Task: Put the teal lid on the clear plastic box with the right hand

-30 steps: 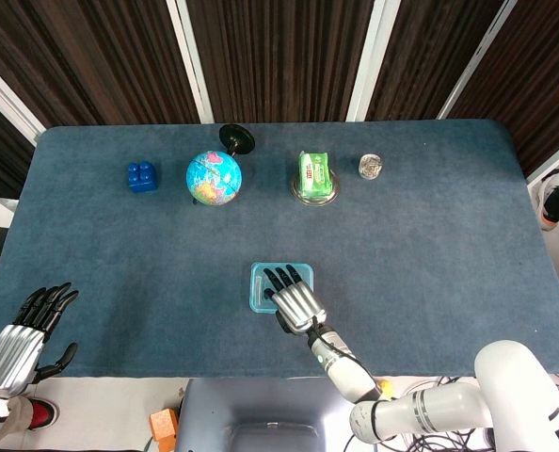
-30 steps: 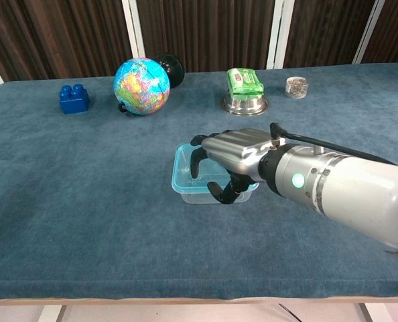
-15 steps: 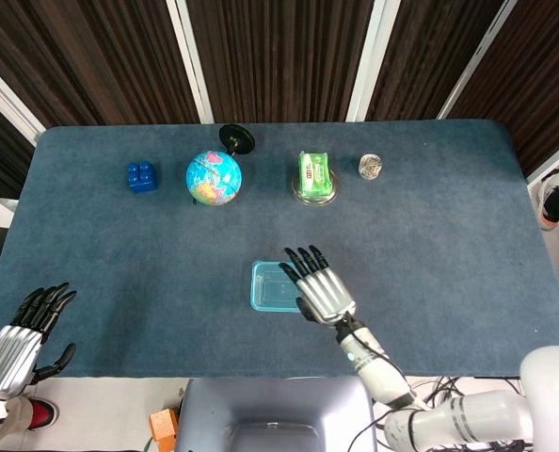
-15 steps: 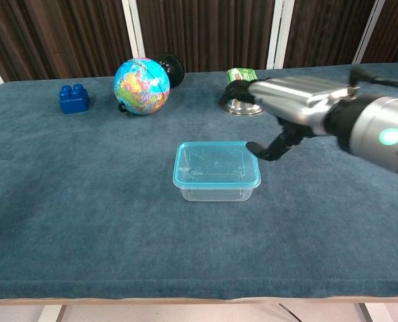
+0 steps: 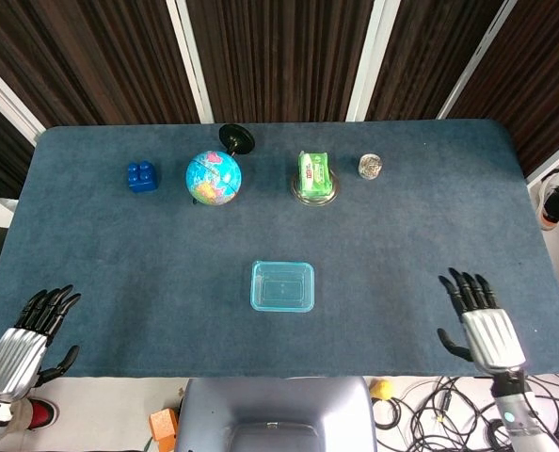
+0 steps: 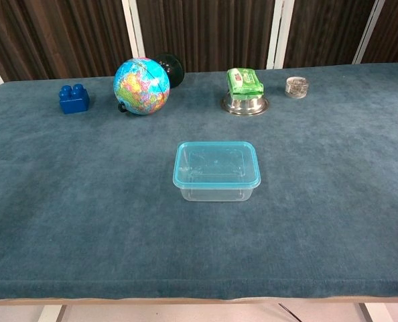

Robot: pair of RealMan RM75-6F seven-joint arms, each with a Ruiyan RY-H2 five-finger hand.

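The clear plastic box [image 6: 217, 184] stands in the middle of the table with the teal lid [image 5: 282, 285] [image 6: 216, 164] lying flat on top of it. My right hand [image 5: 479, 328] is at the table's near right edge, far to the right of the box, fingers spread and holding nothing. My left hand [image 5: 25, 335] hangs off the near left corner, fingers apart and empty. Neither hand shows in the chest view.
Along the back of the blue table [image 5: 421, 235] stand a blue toy brick [image 5: 142, 176], a globe [image 5: 214, 177] with a black object [image 5: 236, 139] behind it, a green packet [image 5: 315, 172] on an upturned metal bowl [image 6: 245, 104], and a small jar [image 5: 370, 167].
My right hand has lifted off the lidded box and swung away to the near right edge of the table. The lid stays on the box. The left hand has barely moved.
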